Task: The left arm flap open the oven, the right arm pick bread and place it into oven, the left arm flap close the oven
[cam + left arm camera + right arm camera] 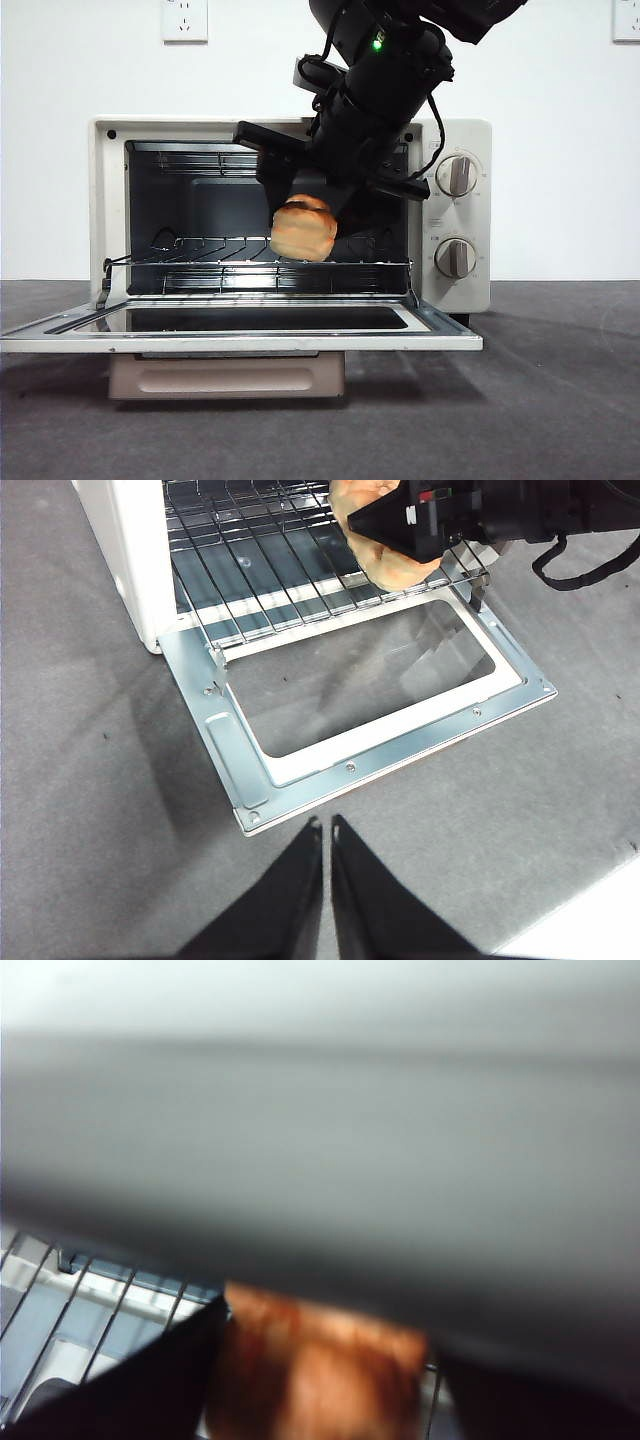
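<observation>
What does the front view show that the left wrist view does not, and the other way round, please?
Only the front view shows the oven's two round knobs, its dark inside above the rack and the wall sockets behind it. Only the left wrist view shows the left gripper, jaws shut, hanging over the grey table in front of the lowered door, seen from above. Both show the wire rack, the open door, and the right gripper holding the bread over the rack.

The right wrist view is badly blurred, the bread just an orange smear. From the front, the right gripper covers the loaf's top and the oven cavity's upper right.
</observation>
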Robot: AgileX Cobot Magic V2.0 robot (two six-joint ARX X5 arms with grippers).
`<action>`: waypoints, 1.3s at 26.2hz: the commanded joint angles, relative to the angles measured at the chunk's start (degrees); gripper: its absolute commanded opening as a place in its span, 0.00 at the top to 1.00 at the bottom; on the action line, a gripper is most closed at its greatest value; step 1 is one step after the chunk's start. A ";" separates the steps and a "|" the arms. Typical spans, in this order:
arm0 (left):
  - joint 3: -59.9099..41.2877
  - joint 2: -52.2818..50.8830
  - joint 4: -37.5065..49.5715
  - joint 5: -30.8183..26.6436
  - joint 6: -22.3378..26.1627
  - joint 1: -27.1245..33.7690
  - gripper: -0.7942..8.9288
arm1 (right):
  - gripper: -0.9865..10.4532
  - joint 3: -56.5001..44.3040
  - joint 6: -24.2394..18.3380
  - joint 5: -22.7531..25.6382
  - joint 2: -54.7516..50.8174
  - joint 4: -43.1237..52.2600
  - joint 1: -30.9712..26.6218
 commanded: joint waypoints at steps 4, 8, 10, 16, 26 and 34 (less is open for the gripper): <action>0.31 0.22 0.28 -0.07 0.26 -0.07 0.90 | 0.53 1.05 0.50 0.15 0.28 0.44 0.59; 0.31 0.22 0.39 -0.07 0.28 -0.07 0.90 | 0.53 1.05 0.46 -0.09 -2.82 -0.85 0.98; 0.31 0.22 0.37 -0.07 0.28 -0.07 0.90 | 0.53 1.05 0.44 -0.13 -5.42 -3.61 1.38; 0.28 0.22 1.29 -0.07 0.28 -0.07 0.90 | 0.53 1.05 -3.48 -4.57 -14.47 -12.46 3.15; 0.28 0.28 2.21 -0.07 0.07 -0.07 0.90 | 0.53 -1.14 -12.35 -7.87 -28.50 -25.90 5.33; 0.28 0.28 3.85 -0.07 -0.44 -0.04 0.90 | 0.53 -14.12 -12.52 -7.89 -39.91 -23.61 6.86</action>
